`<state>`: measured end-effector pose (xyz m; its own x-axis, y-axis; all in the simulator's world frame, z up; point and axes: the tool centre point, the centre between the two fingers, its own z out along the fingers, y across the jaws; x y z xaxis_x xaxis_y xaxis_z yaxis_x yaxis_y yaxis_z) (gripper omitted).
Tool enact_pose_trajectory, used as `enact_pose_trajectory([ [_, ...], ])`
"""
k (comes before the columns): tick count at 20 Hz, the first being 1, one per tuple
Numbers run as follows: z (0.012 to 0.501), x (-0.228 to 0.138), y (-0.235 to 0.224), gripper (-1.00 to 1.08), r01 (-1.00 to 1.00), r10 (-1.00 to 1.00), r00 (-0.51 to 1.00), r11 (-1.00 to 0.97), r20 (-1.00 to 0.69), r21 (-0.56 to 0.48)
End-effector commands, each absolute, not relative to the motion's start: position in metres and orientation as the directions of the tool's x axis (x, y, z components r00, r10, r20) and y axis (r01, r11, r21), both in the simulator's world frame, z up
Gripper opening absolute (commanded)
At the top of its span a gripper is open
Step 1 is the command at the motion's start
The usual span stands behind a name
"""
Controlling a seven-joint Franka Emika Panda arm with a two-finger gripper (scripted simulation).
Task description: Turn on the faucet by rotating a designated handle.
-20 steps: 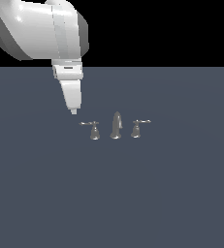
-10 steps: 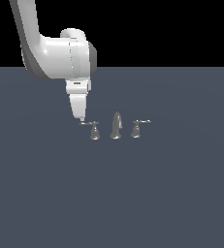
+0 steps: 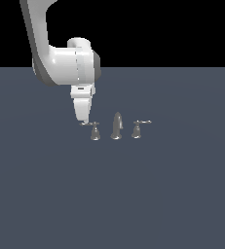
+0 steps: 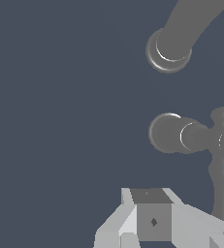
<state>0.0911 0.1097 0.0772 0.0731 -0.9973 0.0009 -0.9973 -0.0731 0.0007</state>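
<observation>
**Gripper tip at the lever's end**

Exterior view: our white gripper (image 3: 83, 120) hangs at the lever tip of the small silvery flared handle (image 3: 95, 131), left of the tapered arched spout (image 3: 116, 126) and twin handle (image 3: 137, 129).

Wrist view: glossy rounded metal bases appear close up; we cannot tell the finger opening.

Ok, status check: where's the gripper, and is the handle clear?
Gripper low at tip of handle's lever, jaw state unclear. Spout and other handle stand apart toward the exterior view's right. Nothing blocking.
</observation>
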Motion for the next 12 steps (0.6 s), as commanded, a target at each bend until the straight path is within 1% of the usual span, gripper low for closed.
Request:
enact_pose_trajectory([
  [1, 0.076, 0.093, 0.11, -1.0, -0.998, -0.998, 0.069, -0.069, 0.001, 0.0],
  [5, 0.077, 0.092, 0.109, -1.0, -0.998, -0.998, 0.069, -0.069, 0.001, 0.0],
  [12, 0.077, 0.072, 0.118, -1.0, -0.998, -0.998, 0.069, -0.069, 0.001, 0.0],
])
